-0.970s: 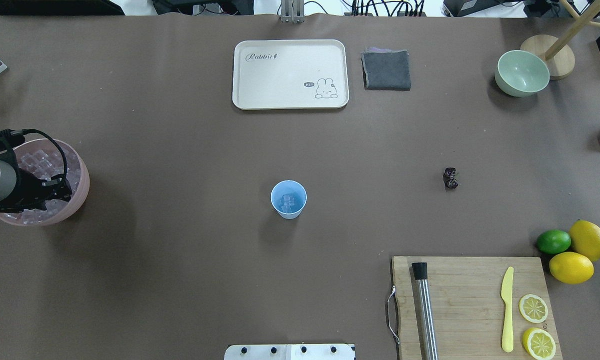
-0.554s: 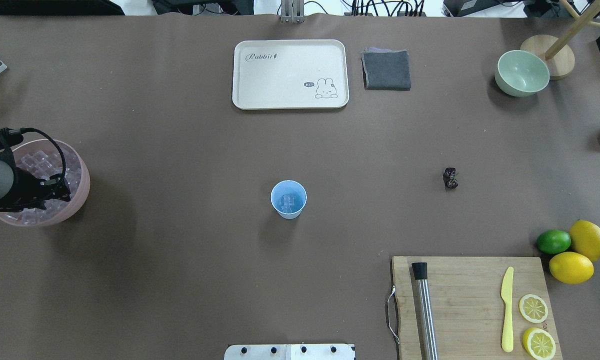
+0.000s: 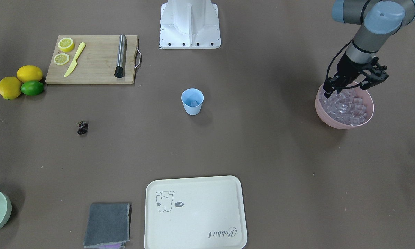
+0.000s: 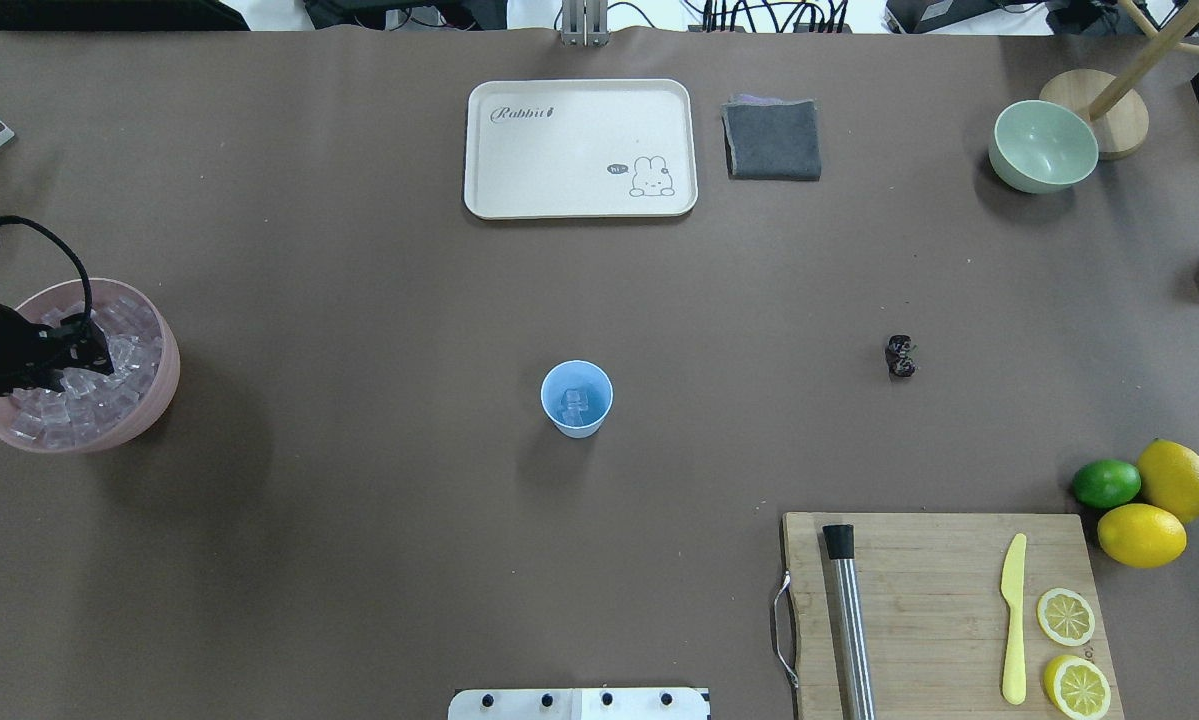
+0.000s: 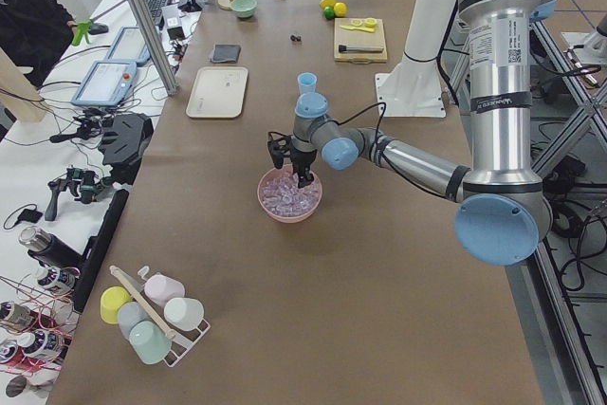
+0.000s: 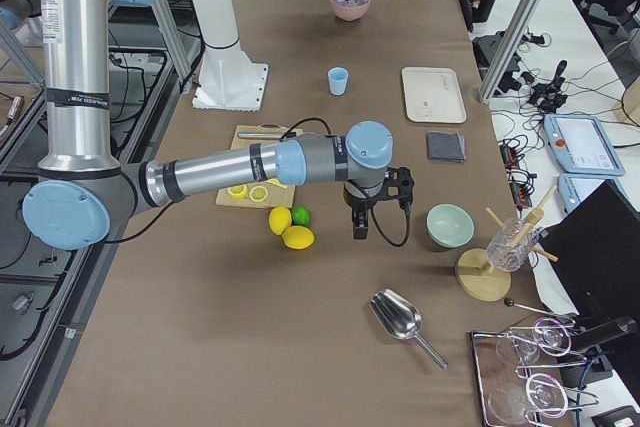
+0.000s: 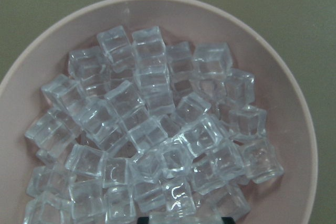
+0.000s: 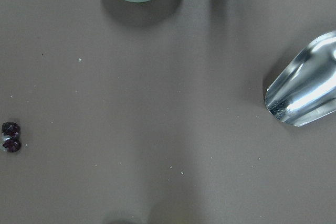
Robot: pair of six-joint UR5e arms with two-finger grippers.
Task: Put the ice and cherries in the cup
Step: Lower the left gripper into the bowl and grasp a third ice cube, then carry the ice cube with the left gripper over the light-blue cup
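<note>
left hand half closed, low over ice in pink bowl, left end of counter. cup mid-counter, cube inside; cherries off to its right. right hand state: cannot tell.

A long table under a brown cover fills the middle of the room. Along the table's far side runs a white bench with a tablet and cables. A metal post stands between the table and the bench. Grey floor lies on the table's near side. The light is even.

Robotics lab w/ UR arms, teach pendants.
</note>
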